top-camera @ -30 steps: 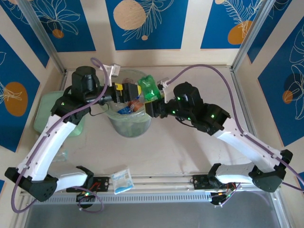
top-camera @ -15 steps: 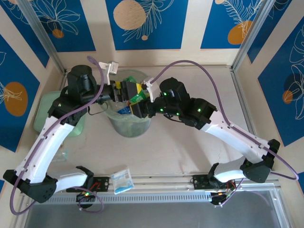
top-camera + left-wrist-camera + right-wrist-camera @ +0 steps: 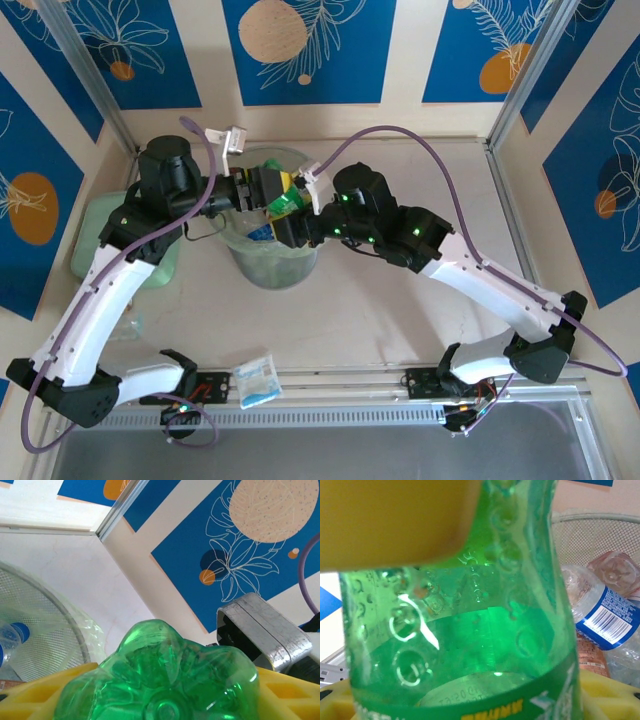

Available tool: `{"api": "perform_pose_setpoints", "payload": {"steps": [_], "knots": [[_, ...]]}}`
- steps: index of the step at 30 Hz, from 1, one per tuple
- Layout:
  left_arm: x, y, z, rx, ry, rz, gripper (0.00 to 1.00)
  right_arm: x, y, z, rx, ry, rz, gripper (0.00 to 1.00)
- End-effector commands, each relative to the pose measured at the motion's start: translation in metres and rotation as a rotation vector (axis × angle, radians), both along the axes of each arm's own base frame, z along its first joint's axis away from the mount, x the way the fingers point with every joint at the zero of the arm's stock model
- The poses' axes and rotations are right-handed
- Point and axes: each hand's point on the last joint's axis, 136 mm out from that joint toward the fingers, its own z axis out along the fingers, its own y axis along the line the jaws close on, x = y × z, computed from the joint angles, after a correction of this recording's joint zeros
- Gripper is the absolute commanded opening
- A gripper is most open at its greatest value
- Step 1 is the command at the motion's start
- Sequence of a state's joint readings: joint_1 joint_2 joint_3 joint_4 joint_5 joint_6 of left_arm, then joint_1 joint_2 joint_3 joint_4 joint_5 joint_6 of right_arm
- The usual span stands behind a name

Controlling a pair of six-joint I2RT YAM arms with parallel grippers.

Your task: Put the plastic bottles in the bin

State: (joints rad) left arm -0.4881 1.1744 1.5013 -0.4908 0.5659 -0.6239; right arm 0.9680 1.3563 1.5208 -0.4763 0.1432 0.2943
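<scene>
- Your right gripper [image 3: 290, 213] is clamped on the green bottle [image 3: 288, 203], held over the bin [image 3: 246, 262].
- Your left gripper [image 3: 275, 188] has yellow pads [image 3: 30, 695] flanking that bottle's base; I cannot tell whether they press.
- A clear blue-labelled bottle [image 3: 602, 614] lies inside the bin.

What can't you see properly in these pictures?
Top external: the bottles in the bin are mostly hidden by the left gripper and right gripper above it.
Left wrist: the green bottle is cut off by the bottom edge; whether the yellow fingers squeeze it is unclear.
Right wrist: the green bottle, close to the lens, blocks much of the bin; its bottles cannot be counted.
</scene>
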Motion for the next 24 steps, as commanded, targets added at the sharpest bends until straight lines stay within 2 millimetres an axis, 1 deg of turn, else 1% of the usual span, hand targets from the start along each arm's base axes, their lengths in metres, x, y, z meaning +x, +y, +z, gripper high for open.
{"api": "perform_pose_setpoints", "payload": {"steps": [1, 4, 6, 7, 10, 12, 14, 17, 19, 21, 24], "knots": [[0.006, 0.005, 0.012, -0.019, -0.051, 0.033, 0.58, 0.000, 0.003, 0.011, 0.022, -0.035, 0.008, 0.58], [0.008, 0.006, 0.011, -0.010, -0.055, 0.045, 0.56, 0.003, 0.002, 0.012, 0.021, -0.040, -0.009, 0.66], [0.011, 0.007, 0.010, 0.001, -0.059, 0.058, 0.55, 0.006, 0.000, 0.012, 0.020, -0.040, -0.028, 0.74], [0.011, 0.008, 0.010, 0.009, -0.063, 0.065, 0.55, 0.007, -0.001, 0.012, 0.020, -0.040, -0.037, 0.77], [0.018, 0.016, 0.009, 0.070, -0.092, 0.113, 0.55, 0.015, -0.012, 0.010, 0.012, -0.040, -0.093, 0.83], [0.026, 0.026, 0.011, 0.141, -0.134, 0.169, 0.55, 0.021, -0.025, 0.007, 0.012, -0.033, -0.142, 0.84], [0.036, 0.042, 0.014, 0.234, -0.180, 0.256, 0.54, 0.027, -0.046, 0.003, 0.022, -0.012, -0.206, 0.84], [0.051, 0.066, 0.018, 0.364, -0.255, 0.379, 0.54, 0.027, -0.073, -0.002, 0.058, 0.016, -0.268, 0.85], [0.061, 0.081, 0.021, 0.439, -0.301, 0.460, 0.54, 0.024, -0.087, -0.006, 0.071, 0.029, -0.290, 0.85], [0.070, 0.095, 0.020, 0.511, -0.341, 0.534, 0.54, 0.021, -0.096, -0.012, 0.069, 0.038, -0.306, 0.85], [0.085, 0.108, 0.007, 0.615, -0.359, 0.604, 0.54, 0.017, -0.103, -0.020, 0.060, 0.053, -0.317, 0.85]]}}
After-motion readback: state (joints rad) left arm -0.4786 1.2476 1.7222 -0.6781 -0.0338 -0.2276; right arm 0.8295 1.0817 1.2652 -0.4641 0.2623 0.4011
